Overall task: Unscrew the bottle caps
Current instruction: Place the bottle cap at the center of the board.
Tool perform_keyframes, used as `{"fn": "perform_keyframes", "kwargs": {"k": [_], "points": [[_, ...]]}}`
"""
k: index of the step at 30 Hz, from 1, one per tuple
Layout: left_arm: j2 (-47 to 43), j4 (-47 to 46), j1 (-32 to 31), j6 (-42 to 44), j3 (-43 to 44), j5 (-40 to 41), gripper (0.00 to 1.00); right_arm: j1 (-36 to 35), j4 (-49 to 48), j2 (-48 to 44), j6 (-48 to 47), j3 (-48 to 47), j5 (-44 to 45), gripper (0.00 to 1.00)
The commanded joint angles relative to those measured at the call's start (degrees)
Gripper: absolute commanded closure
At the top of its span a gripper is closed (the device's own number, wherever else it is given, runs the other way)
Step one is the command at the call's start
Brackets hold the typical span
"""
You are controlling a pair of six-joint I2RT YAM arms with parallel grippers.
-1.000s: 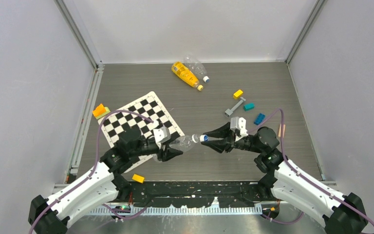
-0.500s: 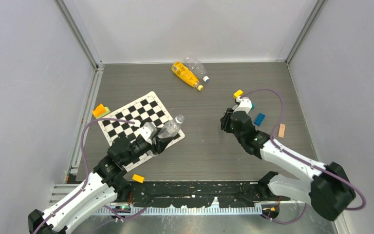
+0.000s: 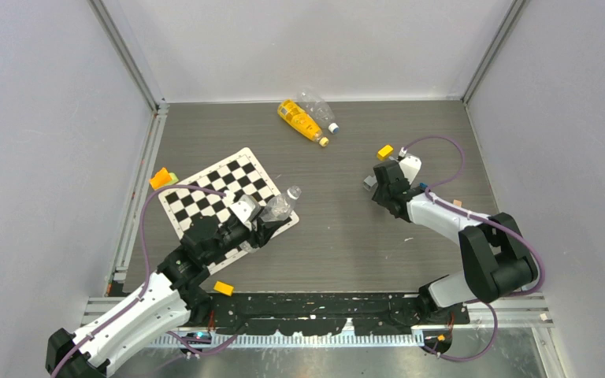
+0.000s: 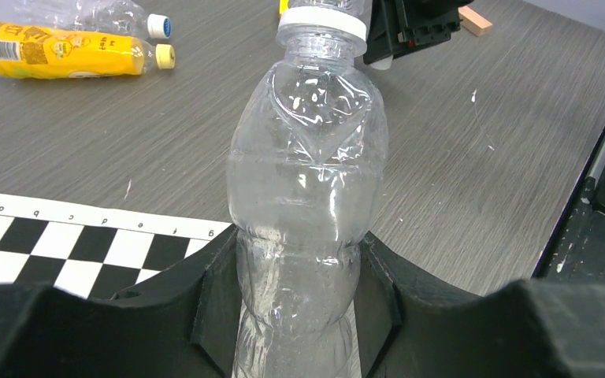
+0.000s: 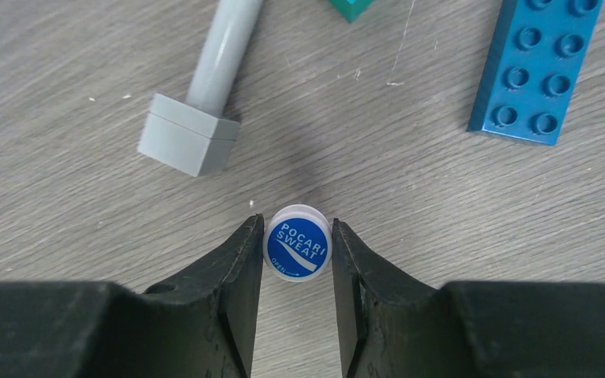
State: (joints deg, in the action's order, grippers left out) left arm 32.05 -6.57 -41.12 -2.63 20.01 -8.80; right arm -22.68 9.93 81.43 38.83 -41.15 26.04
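My left gripper (image 4: 299, 236) is shut on the lower body of a clear crinkled bottle (image 4: 307, 157), which points away from it over the checkerboard's right corner (image 3: 278, 206). A white ring (image 4: 321, 24) circles the bottle's neck; its mouth is cut off at the frame edge. My right gripper (image 5: 295, 224) is shut on a white bottle cap with a blue printed top (image 5: 297, 252), low over the table among the toy blocks (image 3: 376, 186). At the back lie a yellow-orange bottle (image 3: 299, 120) with a yellow cap (image 3: 324, 142) and a clear bottle (image 3: 315, 104) with a white cap (image 3: 333, 127).
A checkerboard mat (image 3: 220, 185) lies left of centre. Near my right gripper are a grey T-shaped piece (image 5: 205, 102), a blue studded block (image 5: 536, 71), a teal piece (image 5: 352, 6) and a yellow block (image 3: 385, 151). An orange block (image 3: 161, 179) sits far left, another yellow block (image 3: 223, 288) near the front edge.
The grippers, joined at the bottle's neck a second ago, have parted. My right one carried the cap back and right to the blocks; my left swung the bottle back over the mat.
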Motion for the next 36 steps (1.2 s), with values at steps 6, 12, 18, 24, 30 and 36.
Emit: {"fn": "perform_keyframes", "kwargs": {"k": [6,12,18,24,30,36], "points": [[0.8,-3.7,0.3,0.0,2.0,-0.5,0.97,1.5,0.4,6.9,2.7,-5.2,-1.9,0.9],[2.0,-4.2,0.3,-0.6,2.1,-1.3,0.96,2.3,0.4,8.6,1.8,-7.4,-2.6,0.65],[3.0,-5.0,0.3,-1.3,1.9,-2.1,0.95,2.5,1.1,7.4,1.1,-8.1,-0.5,0.51],[3.6,-5.5,0.3,-2.1,1.7,-2.5,0.94,2.6,2.1,7.2,-0.3,-8.6,-0.5,0.43],[4.0,-5.6,0.3,-2.5,1.7,-2.9,0.94,2.6,2.9,7.3,-0.4,-8.7,0.1,0.43],[4.0,-5.7,0.3,-2.8,1.6,-2.9,0.94,3.0,3.3,8.0,-0.6,-9.5,0.6,0.42]]}}
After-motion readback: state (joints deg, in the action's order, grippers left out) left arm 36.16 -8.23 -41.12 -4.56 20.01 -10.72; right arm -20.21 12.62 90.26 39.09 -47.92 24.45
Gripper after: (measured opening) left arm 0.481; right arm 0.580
